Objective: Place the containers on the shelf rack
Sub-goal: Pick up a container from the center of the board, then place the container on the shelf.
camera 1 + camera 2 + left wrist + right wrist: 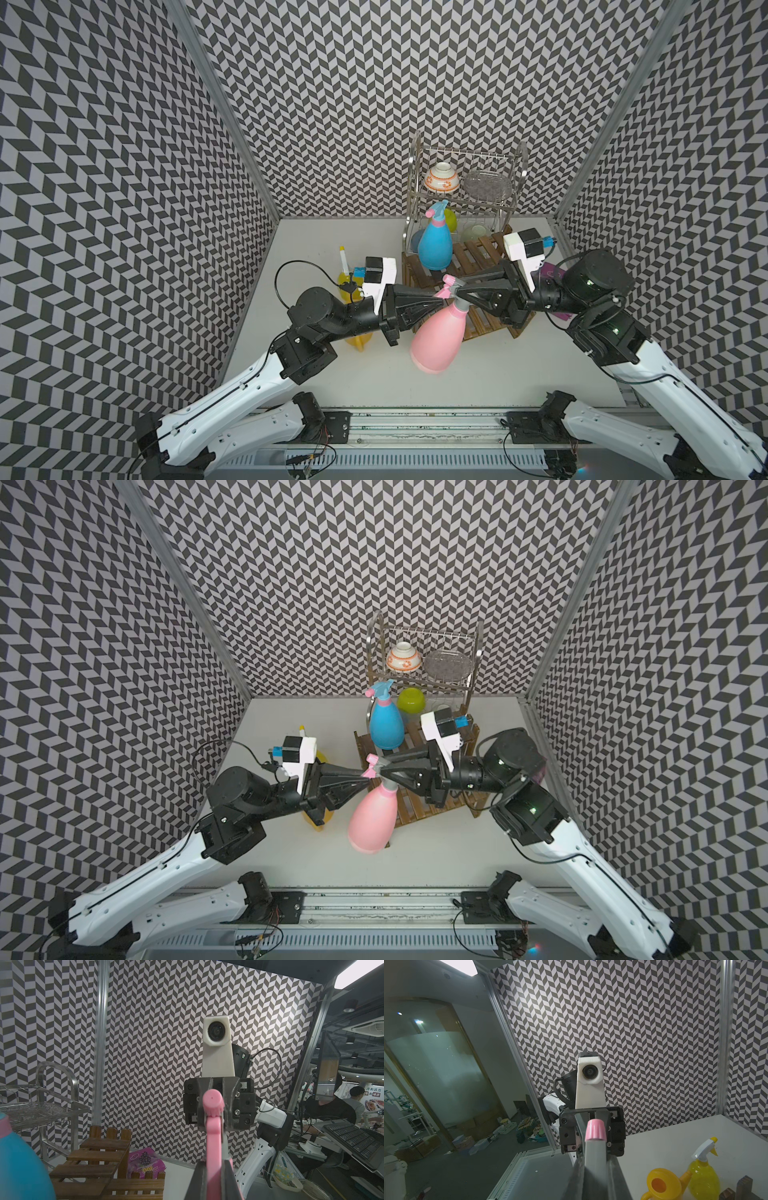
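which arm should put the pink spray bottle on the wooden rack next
Right, probably. The right pincer is shut on the pink spray bottle at its grey head, and that arm lies across the wooden shelf rack. The left pincer grips only the pink trigger, from the left side.

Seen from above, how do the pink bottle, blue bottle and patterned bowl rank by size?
Largest: pink bottle, though it seems nearer the camera, so its lead is unsure.
Middle: blue bottle.
Smallest: patterned bowl, farthest back.
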